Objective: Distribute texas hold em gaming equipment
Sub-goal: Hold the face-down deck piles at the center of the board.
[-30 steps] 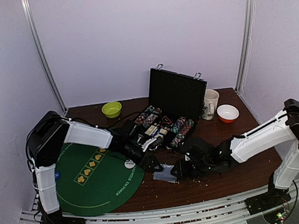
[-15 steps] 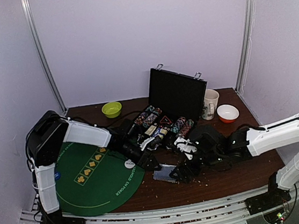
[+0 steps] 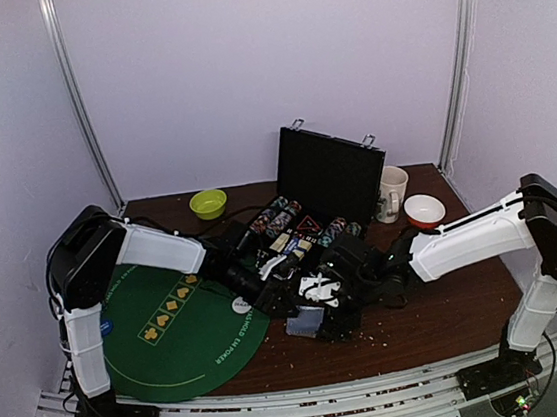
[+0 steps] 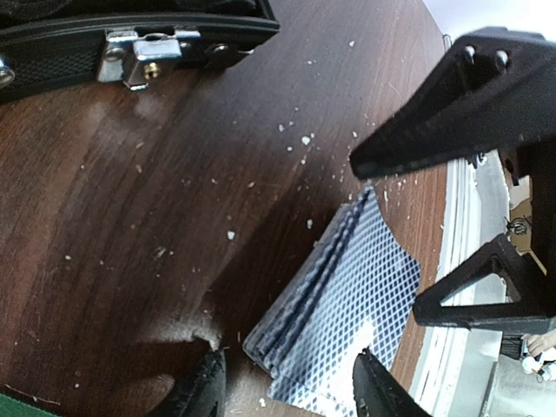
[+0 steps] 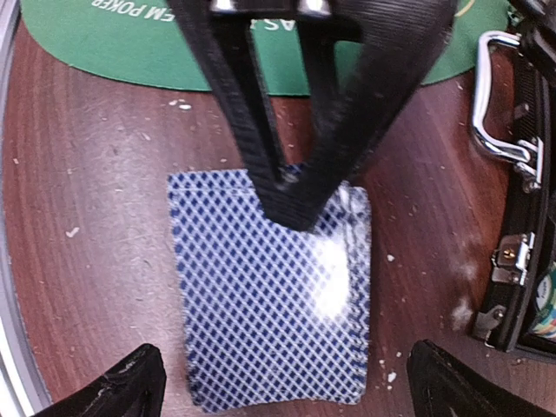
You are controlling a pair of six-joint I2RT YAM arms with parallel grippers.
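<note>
As the slippery, light deck of cards [image 5: 269,295] lies on the table [image 5: 78,226] under the wide-spread right gripper [image 5: 282,378], it is judged best squeezed across its long edges; whether the left gripper [image 4: 285,369] holds it cannot be told.

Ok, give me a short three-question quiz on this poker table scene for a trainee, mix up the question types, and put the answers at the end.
1. True or false: the stack of blue diamond-backed playing cards lies on the round green felt mat.
2. The right gripper is: A) shut on the cards; B) wide open over the cards; C) shut, holding nothing.
3. Fill in: the small round bowl at the far left of the brown wooden table is ____ in colour.
Key: 1 false, the stack lies on bare wood beside the mat; 2 B; 3 lime green.
</note>
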